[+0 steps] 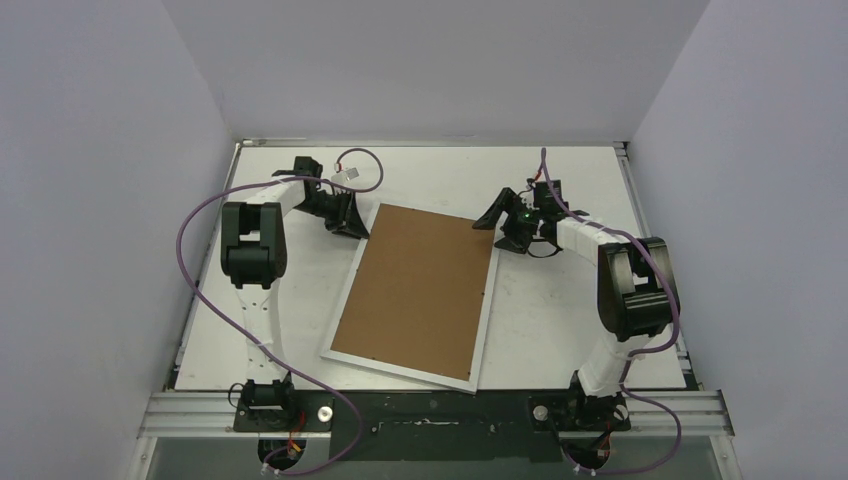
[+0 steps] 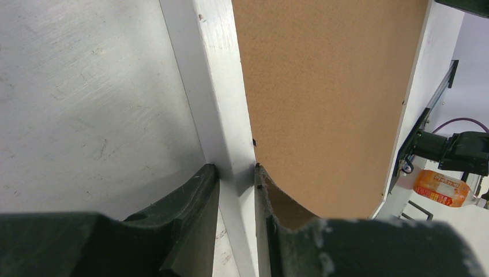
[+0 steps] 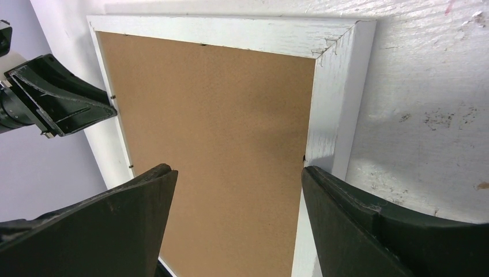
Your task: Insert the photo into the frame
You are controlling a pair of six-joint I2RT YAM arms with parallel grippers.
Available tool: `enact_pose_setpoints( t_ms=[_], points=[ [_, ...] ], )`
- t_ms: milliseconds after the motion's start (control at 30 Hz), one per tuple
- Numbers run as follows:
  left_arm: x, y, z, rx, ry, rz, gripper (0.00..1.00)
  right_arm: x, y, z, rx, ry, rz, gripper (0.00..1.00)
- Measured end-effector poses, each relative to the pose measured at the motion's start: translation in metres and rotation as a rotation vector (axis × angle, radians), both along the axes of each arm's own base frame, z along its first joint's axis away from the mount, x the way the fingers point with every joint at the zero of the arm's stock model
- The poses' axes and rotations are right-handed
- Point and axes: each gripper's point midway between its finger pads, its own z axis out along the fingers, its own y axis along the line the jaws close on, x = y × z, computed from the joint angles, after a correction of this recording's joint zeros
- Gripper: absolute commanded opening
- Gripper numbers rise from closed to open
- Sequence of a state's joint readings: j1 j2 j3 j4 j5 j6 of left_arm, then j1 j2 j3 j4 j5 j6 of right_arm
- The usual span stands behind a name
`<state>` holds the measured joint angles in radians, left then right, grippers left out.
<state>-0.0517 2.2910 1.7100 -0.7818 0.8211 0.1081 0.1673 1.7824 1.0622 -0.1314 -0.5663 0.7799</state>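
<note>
The frame (image 1: 487, 300) lies face down and slightly askew in the middle of the table, with the brown backing board (image 1: 420, 285) filling its white border. The photo is hidden. My left gripper (image 1: 355, 225) is shut on the frame's left border near the far left corner; in the left wrist view its fingers (image 2: 235, 168) pinch the white rail (image 2: 213, 86) beside the board (image 2: 323, 86). My right gripper (image 1: 500, 228) is open at the far right corner. In the right wrist view it (image 3: 236, 170) spans the board (image 3: 219, 115), one finger against the right rail (image 3: 337, 86).
White walls close in the table on the left, back and right. Purple cables loop off both arms. Metal rails run along the table's edges (image 1: 630, 200). An orange-labelled bottle (image 2: 444, 187) lies beyond the table in the left wrist view.
</note>
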Motion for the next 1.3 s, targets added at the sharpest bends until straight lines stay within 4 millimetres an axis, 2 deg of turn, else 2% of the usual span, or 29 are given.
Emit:
enact_pose_setpoints(
  t_ms=[367,1067,1300],
  points=[
    [0.000,0.000,0.000,-0.001,0.000,0.000,0.13,0.001,-0.001,-0.001,0.001,-0.001,-0.001,0.82],
    [0.000,0.001,0.001,0.001,0.003,0.000,0.12,0.004,0.009,-0.002,0.029,-0.002,0.028,0.81],
    [0.000,0.005,0.001,0.004,0.007,0.007,0.11,0.010,0.015,-0.002,0.018,0.000,0.041,0.81]
  ],
)
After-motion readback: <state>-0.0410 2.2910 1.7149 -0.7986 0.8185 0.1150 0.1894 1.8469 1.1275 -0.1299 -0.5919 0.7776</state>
